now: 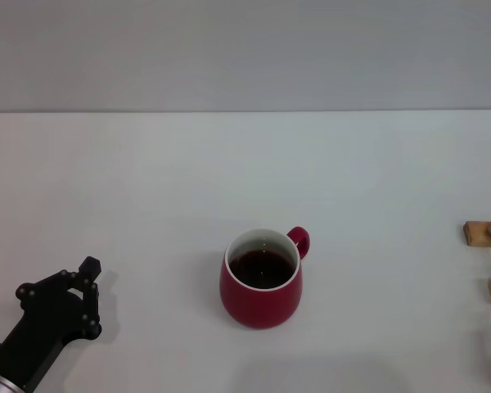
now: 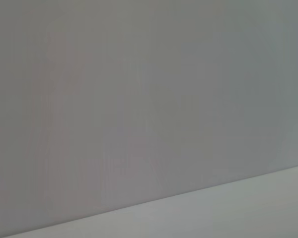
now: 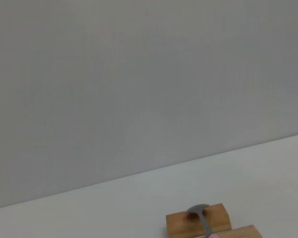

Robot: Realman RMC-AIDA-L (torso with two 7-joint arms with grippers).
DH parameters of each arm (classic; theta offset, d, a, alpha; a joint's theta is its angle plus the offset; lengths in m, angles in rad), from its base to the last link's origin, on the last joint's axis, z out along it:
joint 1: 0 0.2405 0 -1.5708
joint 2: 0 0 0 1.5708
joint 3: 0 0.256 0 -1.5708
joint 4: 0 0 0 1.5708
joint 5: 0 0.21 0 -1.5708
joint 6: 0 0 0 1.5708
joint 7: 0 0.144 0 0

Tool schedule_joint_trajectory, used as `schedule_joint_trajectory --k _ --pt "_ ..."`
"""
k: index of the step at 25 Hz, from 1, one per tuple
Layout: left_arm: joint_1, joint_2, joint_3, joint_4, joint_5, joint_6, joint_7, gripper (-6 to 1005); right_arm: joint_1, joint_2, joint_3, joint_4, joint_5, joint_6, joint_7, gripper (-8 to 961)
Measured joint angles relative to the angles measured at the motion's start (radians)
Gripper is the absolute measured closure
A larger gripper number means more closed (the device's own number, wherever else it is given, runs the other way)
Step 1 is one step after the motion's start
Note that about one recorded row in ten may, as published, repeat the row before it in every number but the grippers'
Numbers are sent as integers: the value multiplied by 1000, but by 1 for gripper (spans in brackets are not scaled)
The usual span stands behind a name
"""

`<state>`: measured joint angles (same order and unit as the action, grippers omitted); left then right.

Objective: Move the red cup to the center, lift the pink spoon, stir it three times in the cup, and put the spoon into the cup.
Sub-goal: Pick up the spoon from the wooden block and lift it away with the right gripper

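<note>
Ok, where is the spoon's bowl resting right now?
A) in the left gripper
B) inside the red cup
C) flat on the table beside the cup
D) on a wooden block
D: the right wrist view shows the pink spoon with its bowl lying on a wooden block.

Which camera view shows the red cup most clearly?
The head view: the red cup stands there whole, with its handle, white rim and dark liquid all visible. The left wrist view and the right wrist view show nothing of it.

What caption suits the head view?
Red cup of dark liquid stands mid-table; left hand rests at the near left, apart from it.
</note>
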<state>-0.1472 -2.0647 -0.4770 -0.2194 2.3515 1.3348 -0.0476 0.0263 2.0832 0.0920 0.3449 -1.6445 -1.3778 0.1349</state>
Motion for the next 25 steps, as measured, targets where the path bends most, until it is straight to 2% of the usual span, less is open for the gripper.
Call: schedule_joint_trajectory --k 7,13,25 --pt "3 0 0 0 0 0 0 1001 1 0 0 -1 2 0 -1 425" --pt "3 0 0 0 -1 0 0 1001 3 0 -12 -5 0 -2 1 556" --pt "2 0 0 0 -1 0 0 1001 -1 -1 -7 -2 6 -7 3 584"
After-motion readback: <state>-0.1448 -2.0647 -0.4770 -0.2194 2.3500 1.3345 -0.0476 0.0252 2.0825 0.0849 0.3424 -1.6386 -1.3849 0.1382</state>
